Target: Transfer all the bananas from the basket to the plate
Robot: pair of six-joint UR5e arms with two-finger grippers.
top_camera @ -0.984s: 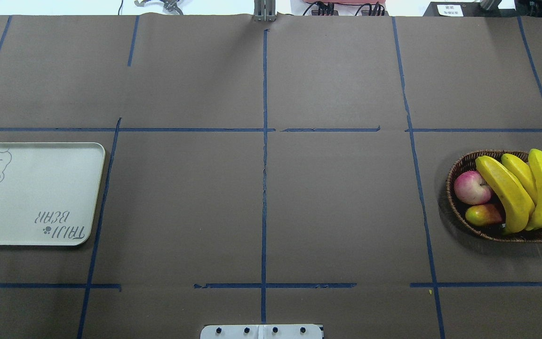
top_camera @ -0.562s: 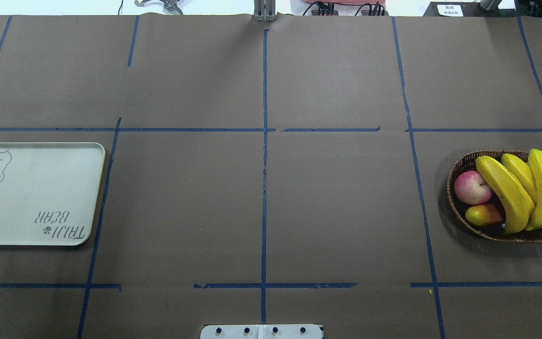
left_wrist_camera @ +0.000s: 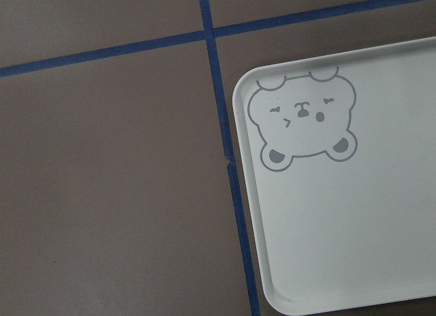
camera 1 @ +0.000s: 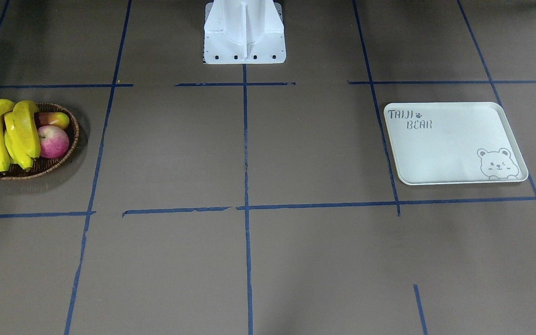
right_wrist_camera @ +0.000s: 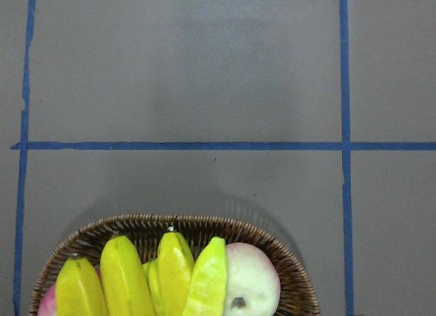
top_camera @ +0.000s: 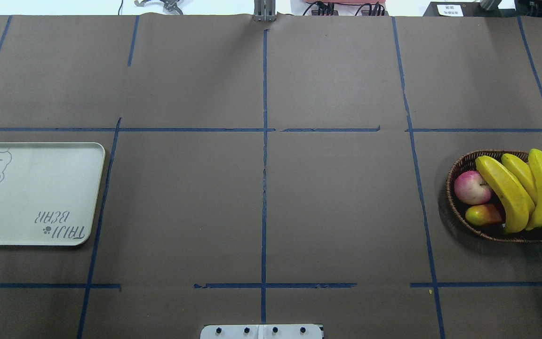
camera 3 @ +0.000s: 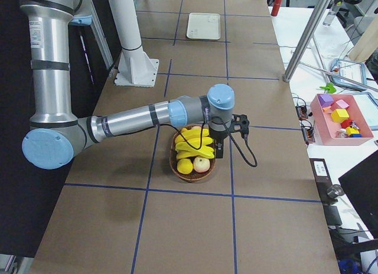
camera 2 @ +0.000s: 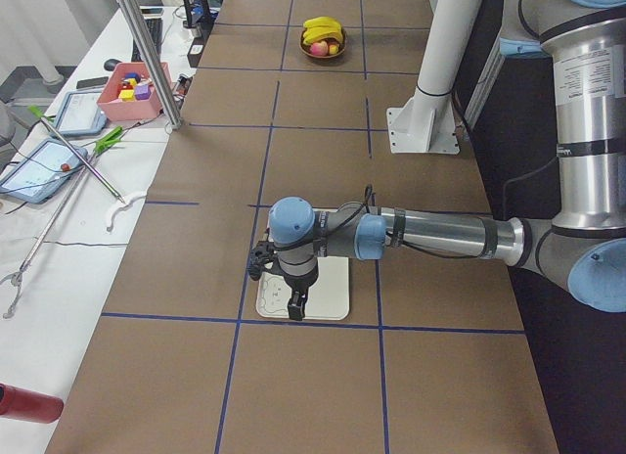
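Bananas [top_camera: 520, 193] lay in the basket [top_camera: 461, 159] by the worktop's [top_camera: 337, 197] right edge, under the right pincer [camera 3: 217, 151] | plate [top_camera: 31, 197] by the left edge, under the left pincer [camera 2: 296, 302] | pincers apart or together: cannot tell

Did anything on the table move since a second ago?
No, nothing visibly changed in the overhead view. The bananas lie in the basket just as before, next to the pink apple. The plate sits in the same place with nothing on it. Nothing was picked up or let go.
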